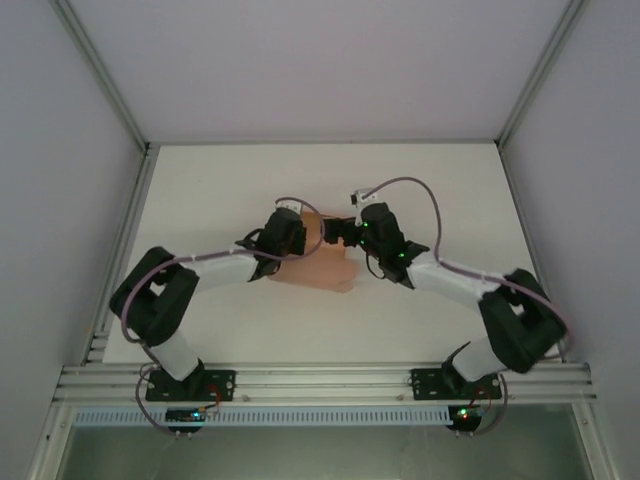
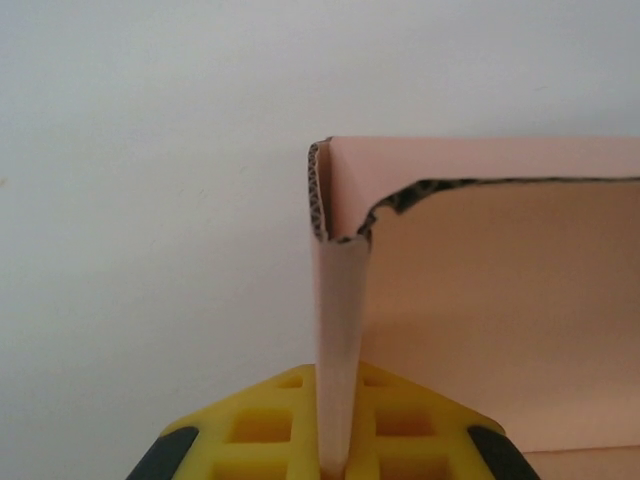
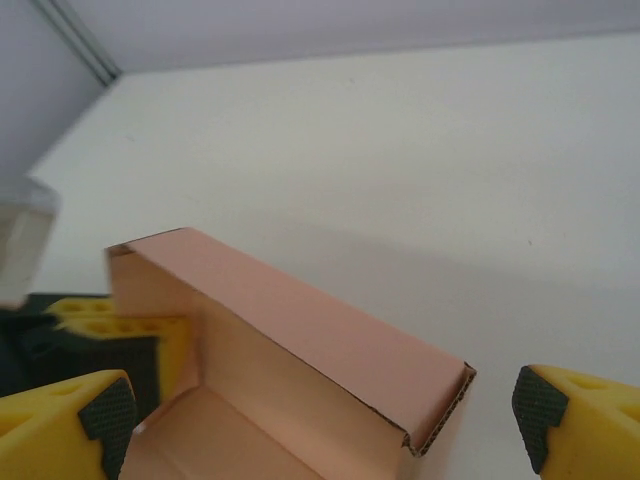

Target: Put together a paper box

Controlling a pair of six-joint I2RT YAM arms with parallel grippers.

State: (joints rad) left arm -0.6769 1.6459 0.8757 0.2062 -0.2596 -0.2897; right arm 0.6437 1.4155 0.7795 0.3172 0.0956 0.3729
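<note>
Worktop (image 1: 200, 190): box (image 1: 320, 270) sits mid-worktop between my arms, half-folded.
Left gripper (image 2: 337, 445): I pinch one wall edge tight; a pull could crease the thin card.
Right gripper (image 3: 320, 425): spread wide, holding nothing; the unsupported wall may spring flat.

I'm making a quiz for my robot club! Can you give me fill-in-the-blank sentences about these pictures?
The paper box is ___ in colour.
The left gripper is ___ on one box wall.
The right gripper has its jaws ___.
The table looks ___.
Missing words: pink, shut, open, white.
</note>
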